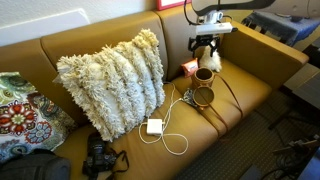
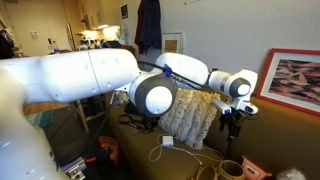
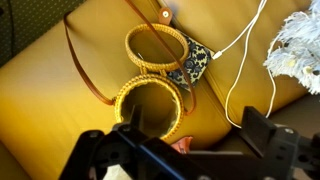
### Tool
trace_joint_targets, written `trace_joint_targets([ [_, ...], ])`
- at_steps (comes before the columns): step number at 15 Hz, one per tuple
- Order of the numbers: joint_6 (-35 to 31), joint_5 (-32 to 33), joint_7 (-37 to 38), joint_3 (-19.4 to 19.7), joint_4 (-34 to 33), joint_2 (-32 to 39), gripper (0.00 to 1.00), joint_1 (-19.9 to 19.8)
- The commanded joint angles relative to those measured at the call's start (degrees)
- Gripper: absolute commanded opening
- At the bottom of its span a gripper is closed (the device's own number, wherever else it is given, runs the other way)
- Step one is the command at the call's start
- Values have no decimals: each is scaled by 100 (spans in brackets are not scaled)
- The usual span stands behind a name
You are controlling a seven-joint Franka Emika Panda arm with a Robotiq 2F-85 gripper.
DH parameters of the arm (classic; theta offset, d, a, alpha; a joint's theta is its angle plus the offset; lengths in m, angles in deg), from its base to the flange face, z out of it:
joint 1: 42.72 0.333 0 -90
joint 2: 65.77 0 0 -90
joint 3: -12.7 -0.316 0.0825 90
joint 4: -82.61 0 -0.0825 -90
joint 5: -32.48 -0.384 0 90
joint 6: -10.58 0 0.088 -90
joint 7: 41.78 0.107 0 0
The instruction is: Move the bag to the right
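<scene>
Mustard-brown leather sofa (image 1: 250,75) is filling much of the scene, with its ends running out of frame. A bulky white robot arm (image 2: 90,75) is stretching across an exterior view so close to the lens that its base is cut off, and it is blocking much of the room behind. Its forearm is reaching out over the seat and its wrist is bending downward. A shaggy cream square pillow (image 1: 112,82) is leaning against the sofa back, and the arm is covering part of it where both appear.

The black two-fingered gripper (image 1: 205,48) is hanging well above the seat cushion with its jaws spread wide, gripping nothing and touching nothing. In the wrist view its dark fingers (image 3: 92,150) are standing at either side of the bottom edge, blurred and cropped.

The small tan wicker bag (image 1: 203,88), with two round cup-like rings, is lying on the seat directly beneath the gripper, beside the pillow. Its long thin dark strap (image 3: 85,70) is looping across the cushion.

A fluffy white tuft (image 3: 295,45) is being cut off by the frame edge. A small flat black-and-white patterned square (image 3: 196,62) is touching the farther ring, partly tucked under it. A thin white cable (image 3: 240,60) is trailing past.
</scene>
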Motion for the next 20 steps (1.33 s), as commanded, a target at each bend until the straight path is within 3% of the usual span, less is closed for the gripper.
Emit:
trace_joint_targets([
  [1,-90,192,87,28,532,6,100,85],
  [10,189,333,474,152,1098,48,100,156],
  [20,516,226,1081,91,345,-34,100,195],
])
